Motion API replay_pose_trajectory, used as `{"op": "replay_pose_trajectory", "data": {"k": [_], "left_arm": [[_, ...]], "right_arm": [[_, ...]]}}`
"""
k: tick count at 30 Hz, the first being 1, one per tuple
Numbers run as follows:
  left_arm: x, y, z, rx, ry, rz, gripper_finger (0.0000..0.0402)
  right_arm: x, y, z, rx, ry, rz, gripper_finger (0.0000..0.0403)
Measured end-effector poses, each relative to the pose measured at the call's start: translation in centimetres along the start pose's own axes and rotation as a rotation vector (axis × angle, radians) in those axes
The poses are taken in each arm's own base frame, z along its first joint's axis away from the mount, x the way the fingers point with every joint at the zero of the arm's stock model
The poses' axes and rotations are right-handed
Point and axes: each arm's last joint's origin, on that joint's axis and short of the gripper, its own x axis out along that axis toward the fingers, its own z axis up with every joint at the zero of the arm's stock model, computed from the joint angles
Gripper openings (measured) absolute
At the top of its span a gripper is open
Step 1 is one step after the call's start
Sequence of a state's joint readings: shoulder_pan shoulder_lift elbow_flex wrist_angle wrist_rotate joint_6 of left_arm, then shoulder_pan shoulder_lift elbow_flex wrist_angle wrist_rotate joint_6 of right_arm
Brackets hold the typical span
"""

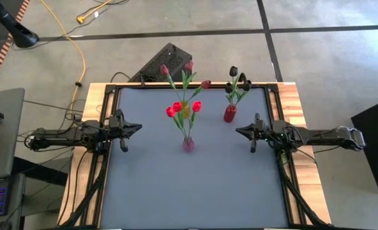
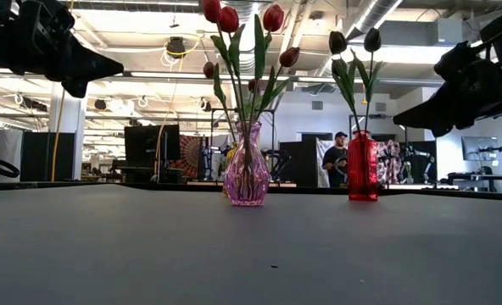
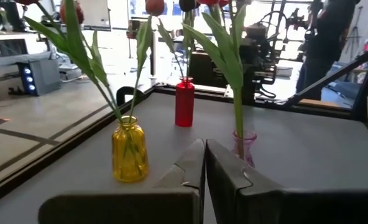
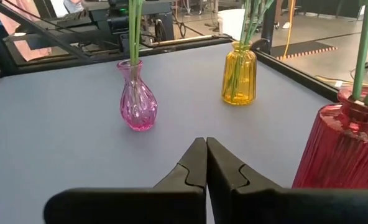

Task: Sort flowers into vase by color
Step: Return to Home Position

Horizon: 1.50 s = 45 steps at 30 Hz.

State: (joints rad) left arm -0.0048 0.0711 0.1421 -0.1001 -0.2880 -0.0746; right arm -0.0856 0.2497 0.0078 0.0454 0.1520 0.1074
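Three vases stand upright on the grey table, each on its base. The pink vase [image 1: 188,144] [image 2: 246,174] holds bright red tulips [image 1: 176,108]. The yellow vase [image 1: 184,110] [image 3: 129,151] behind it holds maroon-pink tulips [image 1: 189,66]. The red vase [image 1: 230,114] [image 2: 362,166] holds black tulips [image 1: 233,71]. My left gripper [image 1: 124,131] [image 3: 204,147] hovers shut and empty at the table's left, above the surface. My right gripper [image 1: 253,133] [image 4: 206,143] hovers shut and empty at the right, near the red vase [image 4: 342,146].
A black frame runs round the table's edges [image 1: 112,96]. A dark box [image 1: 166,61] sits beyond the far edge. Bare grey table [image 1: 195,191] lies between the vases and the near edge. A person [image 2: 337,159] stands in the room far behind the table.
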Motion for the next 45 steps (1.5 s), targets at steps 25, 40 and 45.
{"op": "replay_pose_trajectory", "data": {"k": [25, 40, 45], "left_arm": [[0.0, 0.0, 0.0, 0.106, -0.001, -0.014, 0.0000], [0.0, 0.1, -0.5, 0.150, 0.053, 0.032, 0.0000], [-0.1, 0.2, -1.5, 0.182, 0.156, 0.032, 0.0000]], "right_arm": [[0.0, 0.0, -0.1, -0.003, 0.007, -0.009, 0.0042], [0.0, -0.1, -0.1, -0.003, 0.008, -0.009, 0.0042], [0.0, -0.1, -0.1, -0.003, 0.008, -0.009, 0.0042]]}}
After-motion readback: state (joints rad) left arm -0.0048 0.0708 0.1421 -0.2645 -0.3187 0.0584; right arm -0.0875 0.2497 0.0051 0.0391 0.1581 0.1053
